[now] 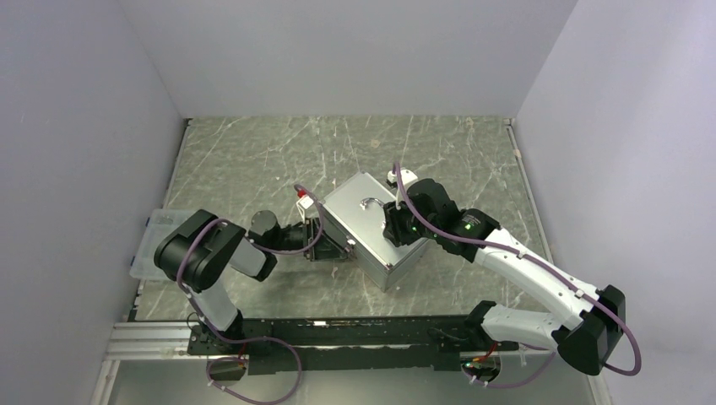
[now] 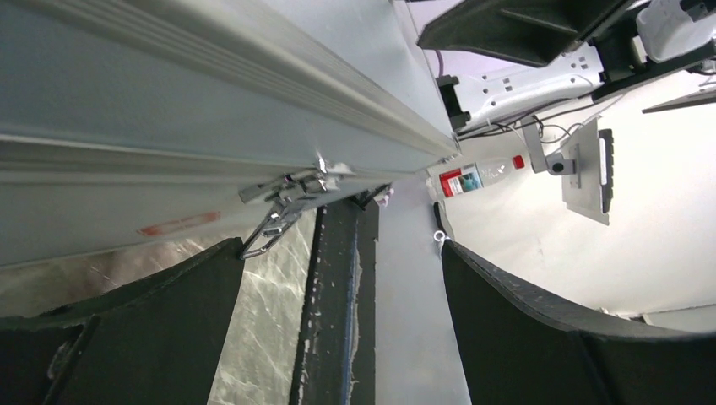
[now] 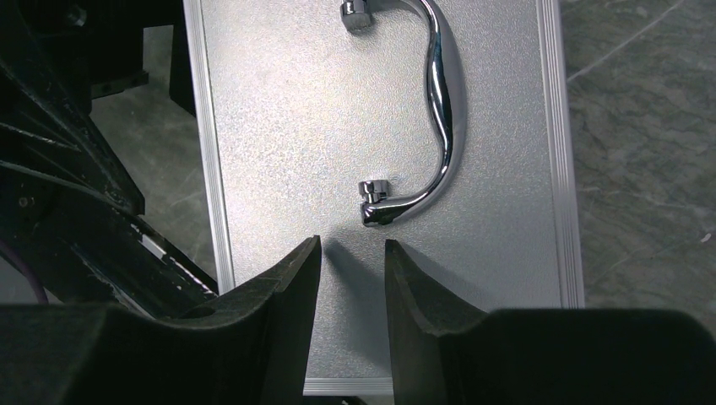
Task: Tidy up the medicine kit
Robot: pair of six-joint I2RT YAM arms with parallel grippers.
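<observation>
The medicine kit point(image 1: 371, 234) is a silver-grey metal case lying slantwise mid-table with its lid down. A curved chrome handle point(image 3: 441, 101) sits on the lid point(image 3: 338, 126). My left gripper point(image 1: 328, 241) is low at the case's front wall, open wide. In the left wrist view the front latch point(image 2: 283, 202) hangs loose just above the left fingertip, beside a small red mark point(image 2: 179, 224). My right gripper point(image 3: 353, 246) touches the lid just short of the handle's near post, fingers point(image 3: 291, 287) apart with nothing between them.
A clear plastic box point(image 1: 150, 245) lies at the table's left edge beside the left arm's elbow. Grey walls close in the table on the left, back and right. A red-capped bottle point(image 2: 477, 175) shows far off past the case in the left wrist view.
</observation>
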